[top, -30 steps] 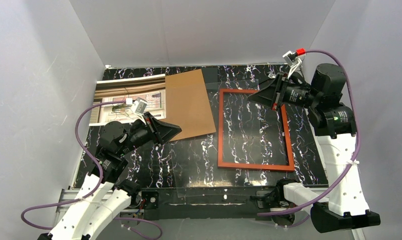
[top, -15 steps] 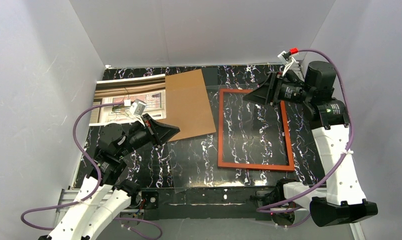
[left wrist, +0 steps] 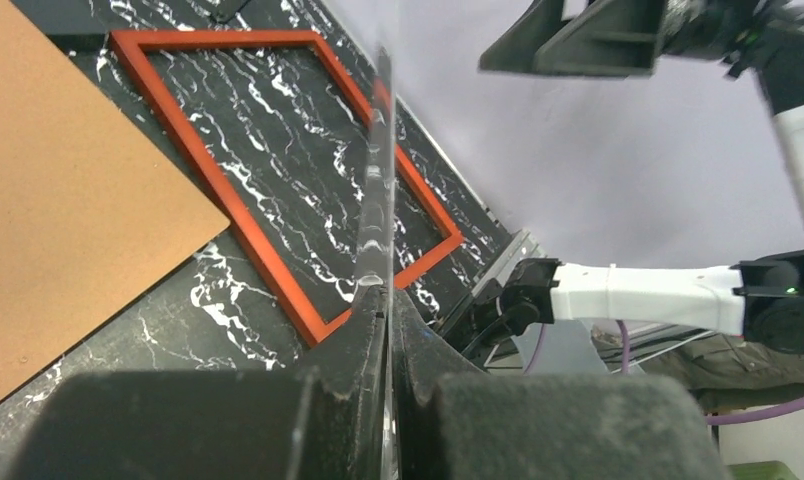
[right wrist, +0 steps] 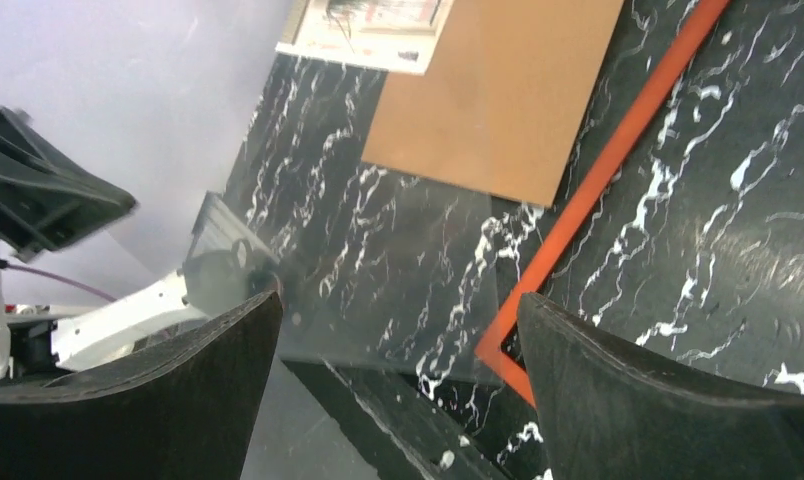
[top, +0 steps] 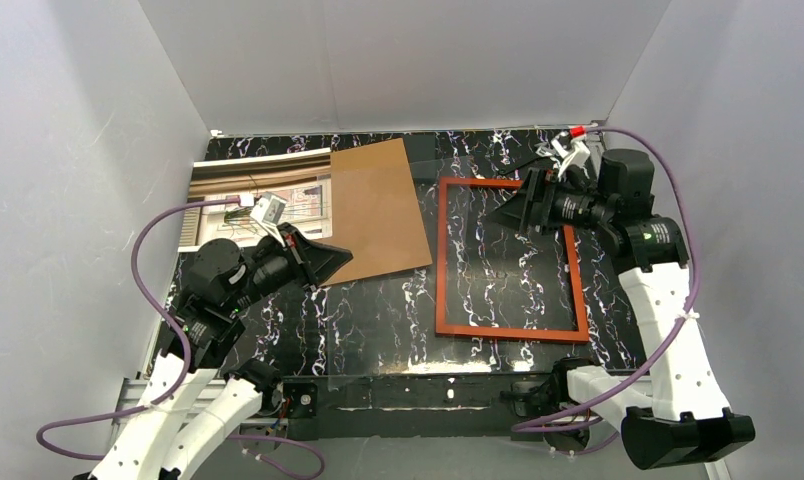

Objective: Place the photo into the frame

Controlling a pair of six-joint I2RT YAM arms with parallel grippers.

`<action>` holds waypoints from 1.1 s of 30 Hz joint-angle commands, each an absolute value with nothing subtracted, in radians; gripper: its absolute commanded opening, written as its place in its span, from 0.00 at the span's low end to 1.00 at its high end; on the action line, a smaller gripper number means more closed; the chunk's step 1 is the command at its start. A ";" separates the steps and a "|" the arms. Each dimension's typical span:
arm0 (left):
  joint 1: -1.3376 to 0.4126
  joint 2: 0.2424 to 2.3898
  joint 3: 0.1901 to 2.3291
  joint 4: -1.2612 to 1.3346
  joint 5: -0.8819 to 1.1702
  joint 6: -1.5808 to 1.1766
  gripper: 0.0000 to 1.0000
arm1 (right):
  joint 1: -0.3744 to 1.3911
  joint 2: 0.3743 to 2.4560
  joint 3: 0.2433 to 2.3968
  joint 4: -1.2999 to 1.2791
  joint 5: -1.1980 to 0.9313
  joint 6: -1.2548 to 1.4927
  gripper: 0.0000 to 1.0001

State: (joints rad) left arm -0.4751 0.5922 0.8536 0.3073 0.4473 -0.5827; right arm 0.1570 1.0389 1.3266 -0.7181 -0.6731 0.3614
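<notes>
Left gripper clamped on a clear sheet; right gripper spread wide and holding nothing.
From above, the photo lies face up at the far left of the table, against the brown cardboard board; the frame lies flat right of the board, well apart from the photo, marble showing through it. The left wrist view shows the jaws pinched together on the sheet's edge, the sheet seen edge-on above the frame. The right wrist view shows both fingers far apart, the frame's corner beyond them.
</notes>
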 commanded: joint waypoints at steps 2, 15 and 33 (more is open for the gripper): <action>-0.477 0.572 0.947 0.377 0.441 -0.623 0.00 | 0.150 0.962 1.221 -0.698 -0.729 0.317 0.96; -0.477 0.561 1.045 0.484 0.461 -0.754 0.00 | 0.145 0.787 1.016 -0.460 -0.950 0.298 0.97; -0.477 0.569 1.064 0.630 0.498 -0.864 0.00 | 0.195 0.947 0.975 0.226 -1.347 0.744 0.94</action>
State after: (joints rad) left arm -0.4751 0.5705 1.0492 0.5034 0.4824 -0.8597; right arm 0.1631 0.9741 0.9585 0.0483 -1.2804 0.6365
